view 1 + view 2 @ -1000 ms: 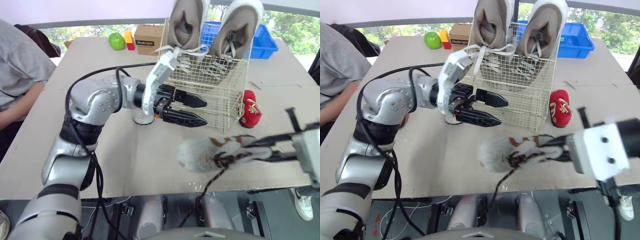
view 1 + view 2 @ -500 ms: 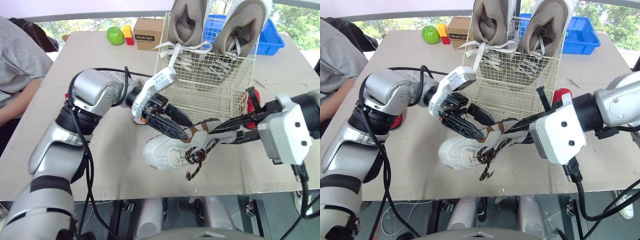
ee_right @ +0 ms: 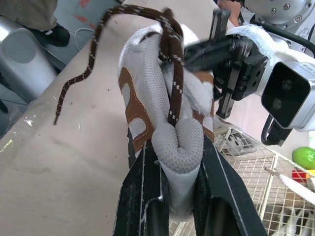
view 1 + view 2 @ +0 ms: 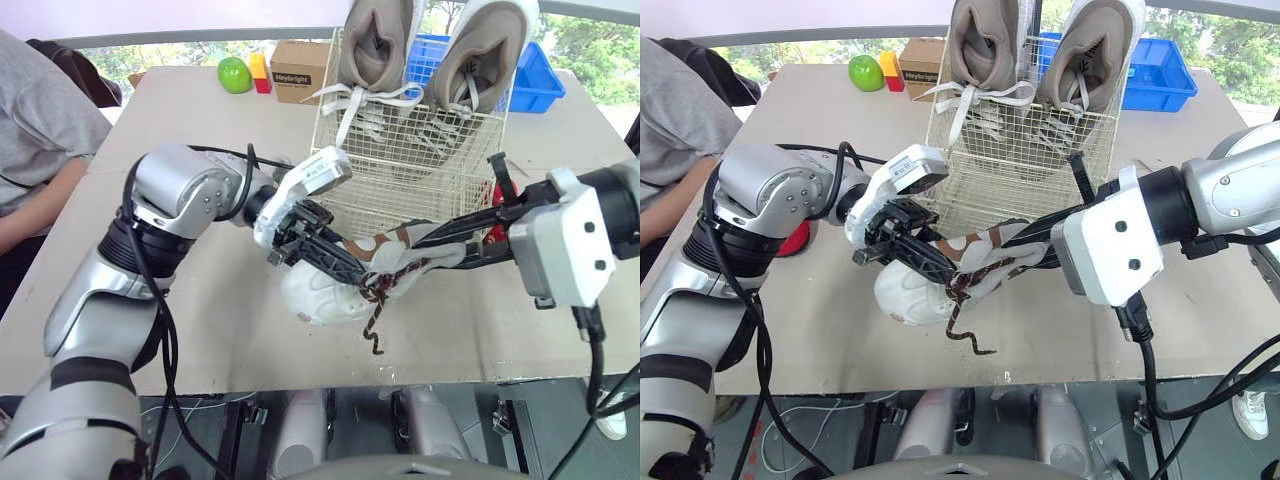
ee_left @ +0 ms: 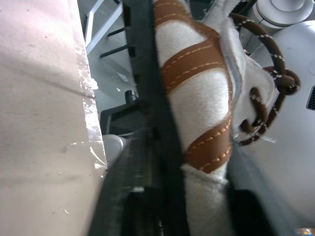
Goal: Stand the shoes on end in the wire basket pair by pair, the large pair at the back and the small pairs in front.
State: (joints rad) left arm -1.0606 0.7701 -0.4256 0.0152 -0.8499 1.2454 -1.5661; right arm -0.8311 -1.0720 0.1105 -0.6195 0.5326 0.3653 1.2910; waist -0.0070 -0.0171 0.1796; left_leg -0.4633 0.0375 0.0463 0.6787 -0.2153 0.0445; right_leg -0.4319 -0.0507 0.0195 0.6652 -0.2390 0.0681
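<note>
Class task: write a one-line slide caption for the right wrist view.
Right gripper clamps the brown-laced white shoe; left gripper grips its far side.

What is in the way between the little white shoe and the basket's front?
Nothing visible. The white shoe is held just before the wire basket, whose front part looks empty; the beige sneakers stand at its back.

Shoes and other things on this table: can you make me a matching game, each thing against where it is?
1 large grey shoes
2 white and brown shoe
3 green apple
4 blue bin

A left of the cardboard box
B clamped by left gripper and right gripper
C on end in the wire basket
D behind the basket

Pairs: 1-C, 2-B, 3-A, 4-D.
</note>
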